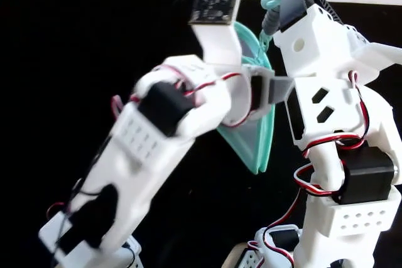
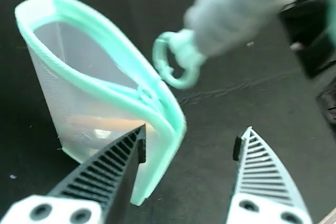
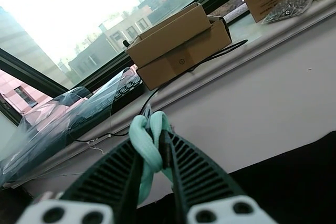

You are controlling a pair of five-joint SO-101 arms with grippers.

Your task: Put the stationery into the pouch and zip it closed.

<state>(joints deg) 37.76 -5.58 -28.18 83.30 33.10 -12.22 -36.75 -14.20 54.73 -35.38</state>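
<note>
Now, pouch: translucent mint-rimmed mesh pouch (image 2: 89, 87), held up between the arms.
Right gripper (image 3: 153, 142): clamped on the pouch's mint cord (image 3: 147, 129).
Left gripper (image 2: 196, 128): fingers spread, straddling the pouch's edge.
Advice: pinch the pouch body steady before zipping.

The pouch (image 2: 68, 93) is glossy translucent plastic; the table covering (image 2: 236, 98) looks matt.

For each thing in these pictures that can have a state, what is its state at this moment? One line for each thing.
pouch: mouth open, zip not closed.
left gripper: open, close to the pouch's end; whether it touches cannot be told.
right gripper: shut on the teal loop.
teal loop: pinched between the right gripper's fingers.
</note>
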